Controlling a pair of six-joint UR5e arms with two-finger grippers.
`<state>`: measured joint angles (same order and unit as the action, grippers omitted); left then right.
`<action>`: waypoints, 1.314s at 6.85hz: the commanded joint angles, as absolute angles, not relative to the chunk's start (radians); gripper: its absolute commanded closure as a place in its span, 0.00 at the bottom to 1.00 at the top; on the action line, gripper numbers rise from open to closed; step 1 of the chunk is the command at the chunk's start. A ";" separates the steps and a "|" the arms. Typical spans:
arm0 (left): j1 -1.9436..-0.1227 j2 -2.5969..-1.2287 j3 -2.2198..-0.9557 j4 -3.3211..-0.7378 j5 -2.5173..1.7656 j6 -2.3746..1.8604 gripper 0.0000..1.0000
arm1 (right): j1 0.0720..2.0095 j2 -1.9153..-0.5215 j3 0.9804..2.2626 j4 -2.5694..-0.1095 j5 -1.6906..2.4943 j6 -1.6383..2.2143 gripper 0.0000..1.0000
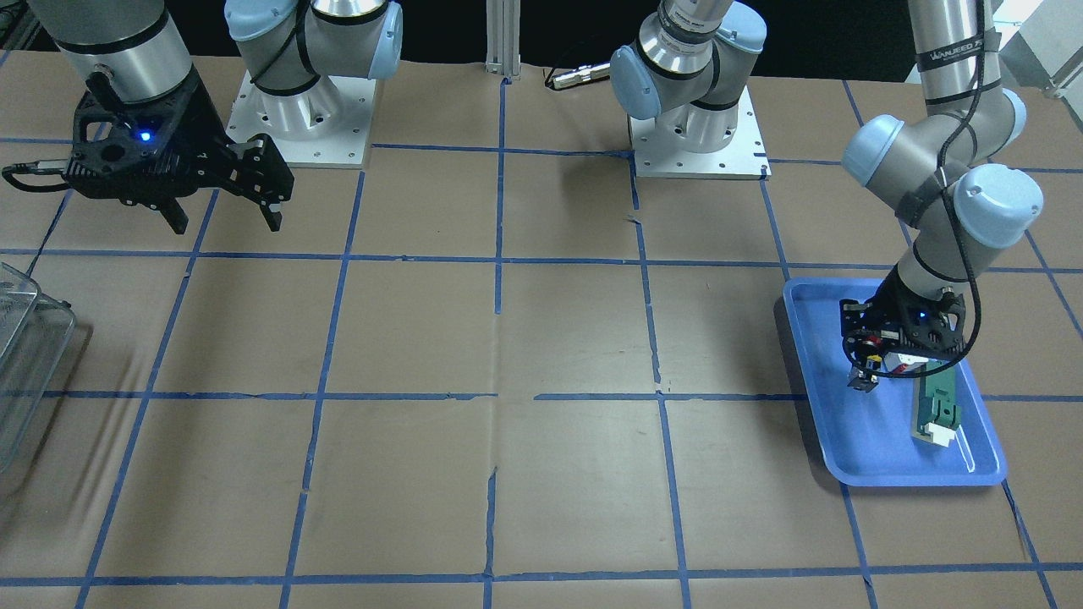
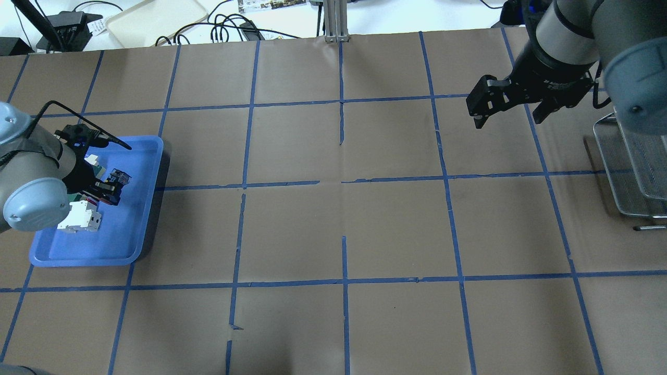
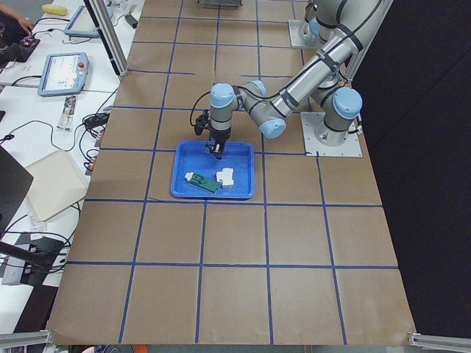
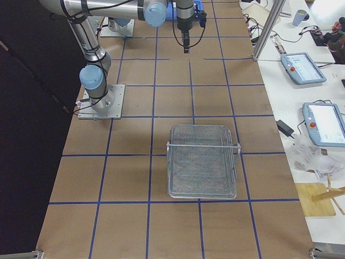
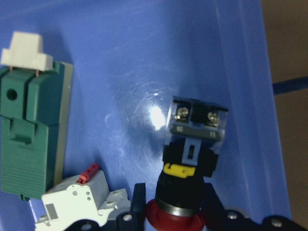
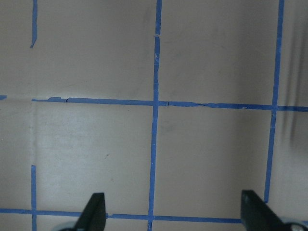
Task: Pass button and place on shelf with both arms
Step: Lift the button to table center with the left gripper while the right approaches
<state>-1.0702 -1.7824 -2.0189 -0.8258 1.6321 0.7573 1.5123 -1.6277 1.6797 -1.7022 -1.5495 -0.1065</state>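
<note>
The button (image 5: 192,144), with red cap, yellow ring, black neck and blue-grey base, is between the fingers of my left gripper (image 5: 174,195), which is shut on its neck and cap. It is low inside the blue tray (image 2: 146,219) at the table's left side. The button also shows in the overhead view (image 2: 115,179) and the front view (image 1: 865,365). My right gripper (image 2: 508,119) is open and empty, high over the bare table at the right, far from the button. It also shows in the front view (image 1: 225,222).
In the tray lie a green-and-white flat piece (image 5: 29,139) and a white block with a red part (image 5: 82,202), close beside the left gripper. A wire-mesh basket shelf (image 4: 202,162) stands at the table's right end, near the right arm.
</note>
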 commanded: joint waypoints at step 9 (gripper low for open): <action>-1.707 -1.629 -1.660 -1.344 1.327 0.885 1.00 | 1.453 -1.625 1.695 -1.759 -1.476 -0.547 0.00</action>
<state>-1.6437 -1.6374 -1.6600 -1.3477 1.3842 0.8497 1.4616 -1.6284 1.6841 -1.7495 -1.5268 -0.4466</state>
